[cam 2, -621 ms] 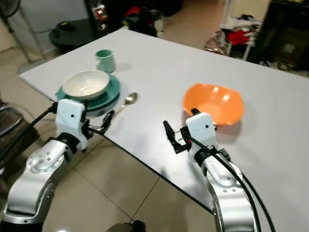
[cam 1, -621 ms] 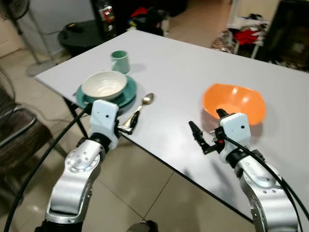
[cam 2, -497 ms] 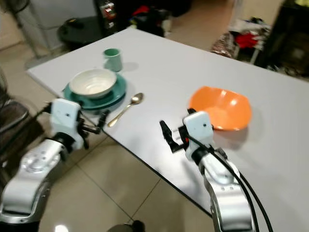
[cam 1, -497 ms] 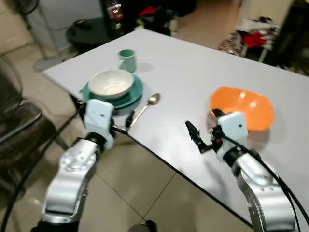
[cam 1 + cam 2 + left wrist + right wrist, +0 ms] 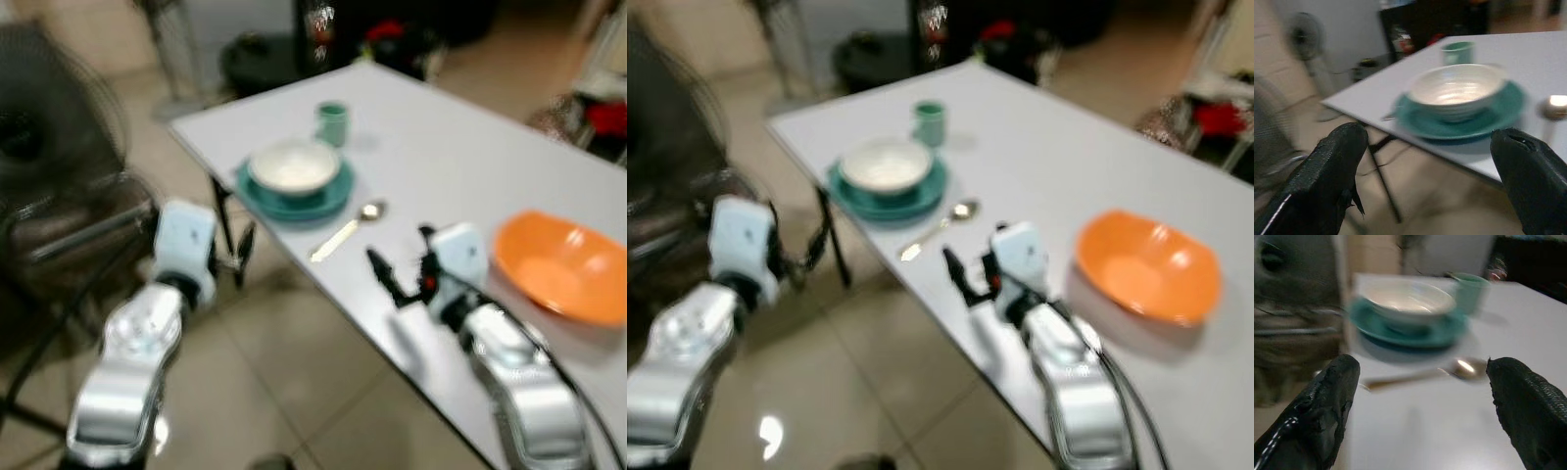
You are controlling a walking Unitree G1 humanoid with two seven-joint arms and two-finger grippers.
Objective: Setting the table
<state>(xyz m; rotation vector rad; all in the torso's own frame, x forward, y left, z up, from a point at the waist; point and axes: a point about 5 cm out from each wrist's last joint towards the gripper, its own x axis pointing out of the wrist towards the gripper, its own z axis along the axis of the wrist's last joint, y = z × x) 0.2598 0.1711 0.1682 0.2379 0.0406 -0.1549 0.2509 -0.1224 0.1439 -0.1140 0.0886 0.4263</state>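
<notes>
The picture is blurred. On the white table (image 5: 460, 166) a white bowl (image 5: 294, 164) sits on a teal plate (image 5: 294, 191), with a teal cup (image 5: 333, 122) behind it. A metal spoon (image 5: 348, 227) lies to the right of the plate, near the table's edge. An orange bowl (image 5: 563, 269) stands at the right. My left gripper (image 5: 240, 257) hangs open off the table's edge, over the floor, facing the plate (image 5: 1459, 117). My right gripper (image 5: 400, 262) is open above the table, just short of the spoon (image 5: 1420, 374).
A dark fan and a wire chair (image 5: 59, 166) stand close on my left. A black round bin (image 5: 257, 61) and dark clutter sit beyond the table's far corner. Tiled floor (image 5: 294, 382) lies below the table's near edge.
The whole view has swung and blurred, so the camera moved. My left gripper has come away from the spoon's handle and now hangs clear of the table's edge. The spoon stays on the table.
</notes>
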